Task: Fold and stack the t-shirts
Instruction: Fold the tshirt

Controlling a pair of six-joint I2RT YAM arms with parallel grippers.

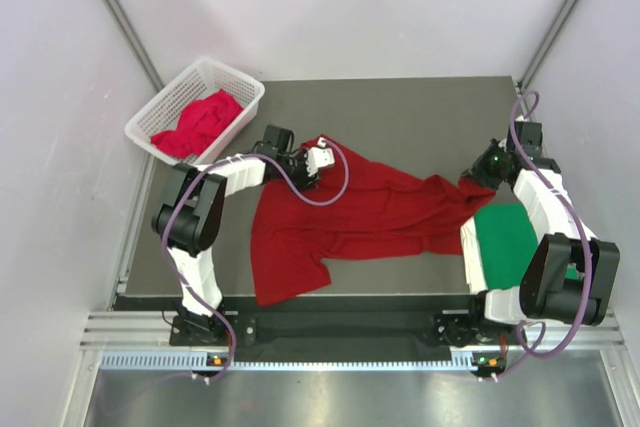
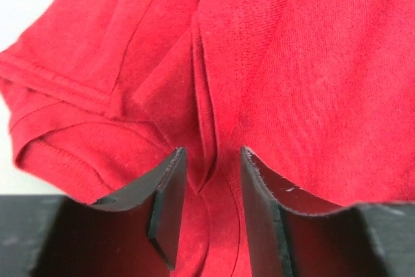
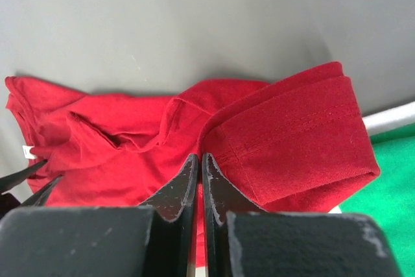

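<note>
Four t-shirts show: a dark red t-shirt [image 1: 370, 212] sprawls across the table [image 1: 400, 107] between the arms, a green t-shirt [image 1: 505, 242] lies flat over a white one beside the right arm, and a pinkish-red t-shirt [image 1: 200, 122] sits crumpled in the white basket [image 1: 232, 77]. The left gripper [image 2: 211, 154] stands spread around a raised crease at the dark shirt's far-left corner. The right gripper [image 3: 200, 157], pressed together, pinches the shirt's right end.
</note>
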